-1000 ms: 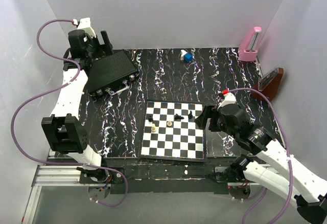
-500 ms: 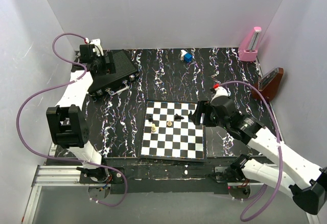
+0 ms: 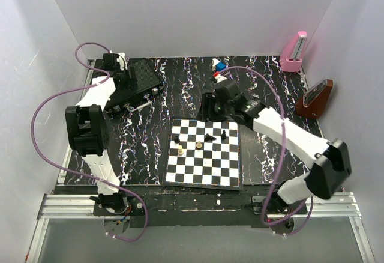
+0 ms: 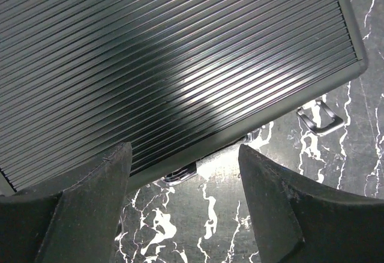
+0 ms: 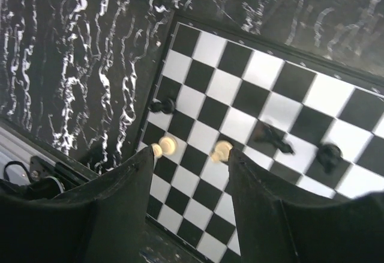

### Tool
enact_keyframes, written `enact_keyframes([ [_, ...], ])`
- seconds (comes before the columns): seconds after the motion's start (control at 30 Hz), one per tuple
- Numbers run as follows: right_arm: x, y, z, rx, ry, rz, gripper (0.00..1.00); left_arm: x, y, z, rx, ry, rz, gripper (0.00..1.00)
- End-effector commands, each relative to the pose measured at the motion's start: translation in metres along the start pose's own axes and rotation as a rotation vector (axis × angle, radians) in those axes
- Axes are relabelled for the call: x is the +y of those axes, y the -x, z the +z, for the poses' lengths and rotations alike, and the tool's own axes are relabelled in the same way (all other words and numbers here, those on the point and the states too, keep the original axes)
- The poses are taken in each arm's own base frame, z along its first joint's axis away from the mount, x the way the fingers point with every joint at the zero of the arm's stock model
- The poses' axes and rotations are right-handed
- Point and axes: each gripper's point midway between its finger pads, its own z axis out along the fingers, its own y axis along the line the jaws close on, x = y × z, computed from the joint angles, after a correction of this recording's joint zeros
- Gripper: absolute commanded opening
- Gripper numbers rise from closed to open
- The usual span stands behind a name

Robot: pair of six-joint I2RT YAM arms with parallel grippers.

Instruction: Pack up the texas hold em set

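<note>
Looking down from the top camera, plain white walls [image 3: 198,17] box in a black counter [image 3: 180,89] veined with white marbling. An aluminium rail [image 3: 66,206] runs along the lower edge of the frame. The black case [image 3: 139,81] lies shut at the upper left, with the left end effector [image 3: 124,77] over it. The right end effector [image 3: 207,105] hangs at centre, just above the chessboard [image 3: 204,161]. A pink metronome [image 3: 294,56] stands at the upper right.

From the left wrist, the case's ribbed lid [image 4: 168,65] fills the upper frame, and a silver latch [image 4: 321,117] sticks out over the marbled surface at right. The fingers [image 4: 90,209] are spread and pinch nothing.

From the right wrist, the fingers are likewise spread and empty above the chessboard, where pale pieces [image 5: 165,146] and dark pieces [image 5: 162,105] stand.
</note>
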Motion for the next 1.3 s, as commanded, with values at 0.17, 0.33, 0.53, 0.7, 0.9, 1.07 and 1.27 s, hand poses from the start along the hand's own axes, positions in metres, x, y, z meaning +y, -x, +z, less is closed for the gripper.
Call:
enact_keyframes([
  [0.17, 0.070, 0.039, 0.064, 0.067, 0.218, 0.016, 0.42, 0.027, -0.014, 0.012, 0.030, 0.142, 0.010, 0.64],
  [0.33, 0.097, 0.053, 0.103, 0.098, 0.299, 0.049, 0.38, 0.026, -0.041, 0.032, 0.110, 0.125, 0.008, 0.60],
  [0.53, 0.113, 0.073, 0.159, 0.104, 0.344, 0.114, 0.36, 0.027, -0.060, 0.041, 0.167, 0.124, 0.008, 0.54],
  [0.7, 0.119, 0.088, 0.194, 0.076, 0.462, 0.201, 0.31, 0.028, -0.065, 0.043, 0.189, 0.129, 0.023, 0.47],
  [0.9, 0.117, 0.116, 0.220, 0.002, 0.616, 0.332, 0.08, 0.028, -0.066, 0.044, 0.191, 0.131, 0.035, 0.45],
  [1.07, 0.119, 0.126, 0.236, -0.015, 0.661, 0.337, 0.03, 0.026, -0.063, 0.045, 0.187, 0.127, 0.039, 0.45],
  [1.27, 0.117, 0.135, 0.250, -0.056, 0.687, 0.351, 0.03, 0.026, -0.063, 0.046, 0.193, 0.128, 0.041, 0.45],
])
